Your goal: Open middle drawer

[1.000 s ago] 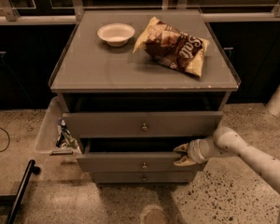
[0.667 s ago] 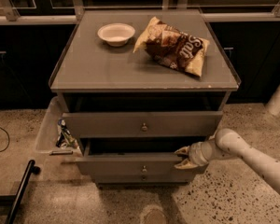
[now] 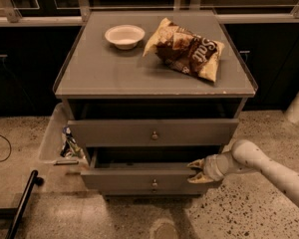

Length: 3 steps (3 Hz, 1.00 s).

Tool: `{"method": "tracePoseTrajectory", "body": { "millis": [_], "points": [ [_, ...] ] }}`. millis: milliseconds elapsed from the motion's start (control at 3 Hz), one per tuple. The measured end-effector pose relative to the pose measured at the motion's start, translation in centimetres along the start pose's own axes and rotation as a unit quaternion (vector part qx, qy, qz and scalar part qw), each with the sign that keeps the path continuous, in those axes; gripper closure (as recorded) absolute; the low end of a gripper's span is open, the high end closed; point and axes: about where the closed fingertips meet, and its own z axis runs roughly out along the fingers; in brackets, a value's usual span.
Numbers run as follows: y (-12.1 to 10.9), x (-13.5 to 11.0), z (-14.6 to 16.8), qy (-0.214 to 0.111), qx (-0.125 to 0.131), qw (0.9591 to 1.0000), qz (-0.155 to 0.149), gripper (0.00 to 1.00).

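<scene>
The middle drawer [image 3: 139, 179] is the grey front with a small round metal knob [image 3: 154, 183], below the taller top front [image 3: 114, 132]. It stands pulled out toward the camera, with a dark gap showing behind its top edge. My gripper [image 3: 195, 171] is at the right end of this front, on the end of a pale arm [image 3: 269, 168] reaching in from the right. Its fingers stand apart, one over the drawer's top edge and one in front of it. The lowest front is hidden under the pulled-out drawer.
On the cabinet top [image 3: 99, 73] lie a white bowl [image 3: 124, 36] and a brown chip bag [image 3: 187, 49]. A clear bin [image 3: 55, 133] with small items stands at the cabinet's left. A black pole [image 3: 22, 203] lies on the speckled floor at front left.
The middle drawer has slid further out toward the camera, and my gripper has moved with it at its right end. The top drawer and the things on the cabinet have not moved.
</scene>
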Motion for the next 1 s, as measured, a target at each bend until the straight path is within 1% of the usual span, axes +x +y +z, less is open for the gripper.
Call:
{"method": "tracePoseTrajectory", "body": {
  "millis": [333, 667, 1000],
  "points": [
    [2.12, 0.09, -0.02, -0.004, -0.018, 0.9998, 0.002, 1.0],
    [2.08, -0.12, -0.23, -0.004, -0.018, 0.9998, 0.002, 0.84],
    [2.11, -0.11, -0.24, -0.004, -0.018, 0.9998, 0.002, 0.61]
  ]
}}
